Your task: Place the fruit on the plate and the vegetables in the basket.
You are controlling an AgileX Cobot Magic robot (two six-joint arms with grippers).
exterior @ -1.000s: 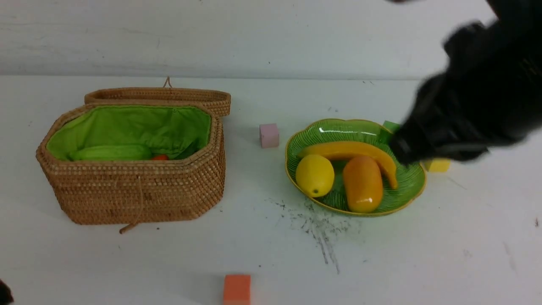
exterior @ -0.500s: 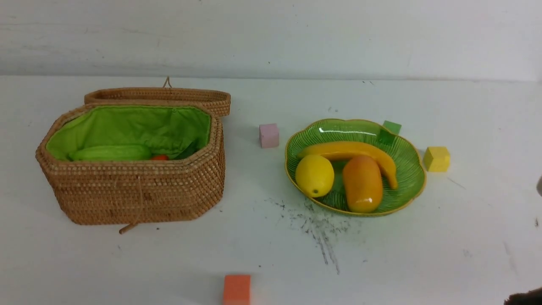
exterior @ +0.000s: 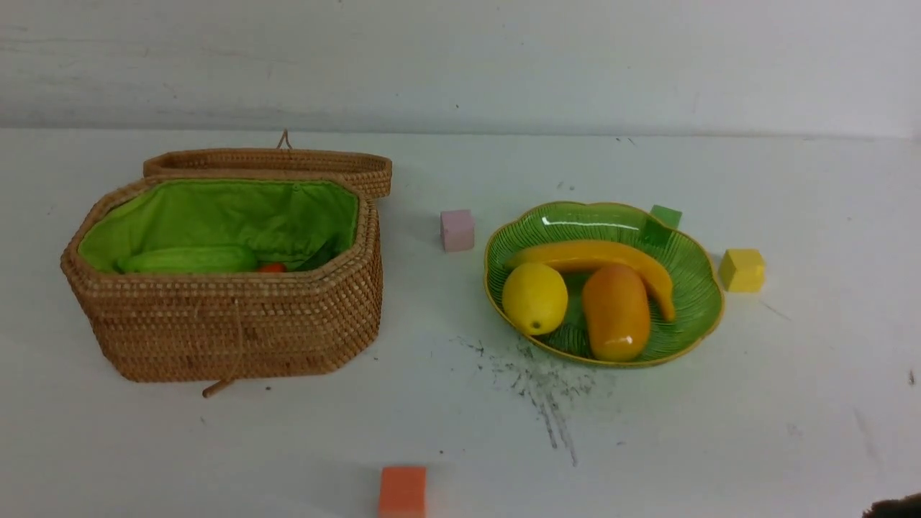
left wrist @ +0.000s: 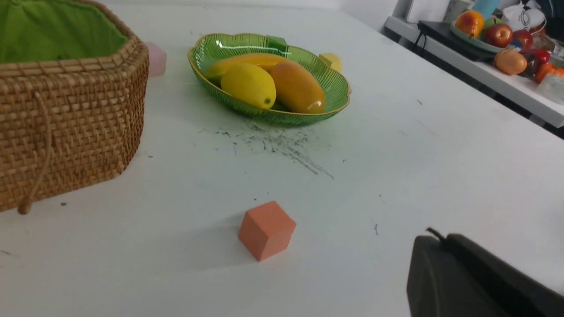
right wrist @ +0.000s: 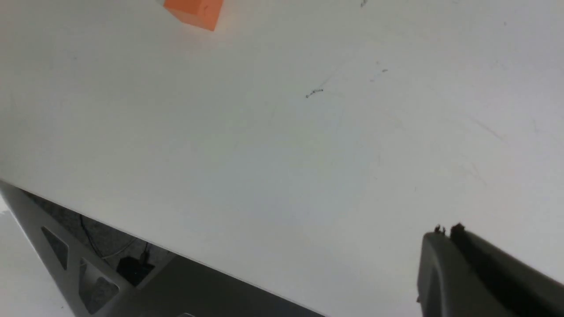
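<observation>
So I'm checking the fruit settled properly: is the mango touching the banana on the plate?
Touching. In the front view the mango overlaps and rests against the banana with no gap; the left wrist view shows them pressed together too.

the right arm (exterior: pixel 896 507) has pulled back from over the plate (exterior: pixel 691 252)

A white counter (exterior: pixel 755 403) fills most of the front view, its surface scuffed with dark scratch marks (exterior: pixel 536 385) near the middle, and a pale wall (exterior: pixel 460 65) rises behind it. In the left wrist view a second white side table (left wrist: pixel 484 77) stands off to the side, crowded with assorted toy food (left wrist: pixel 506 39). Below the counter's edge, a grey frame (right wrist: pixel 66 259) and dark cables (right wrist: pixel 123 264) show.
</observation>
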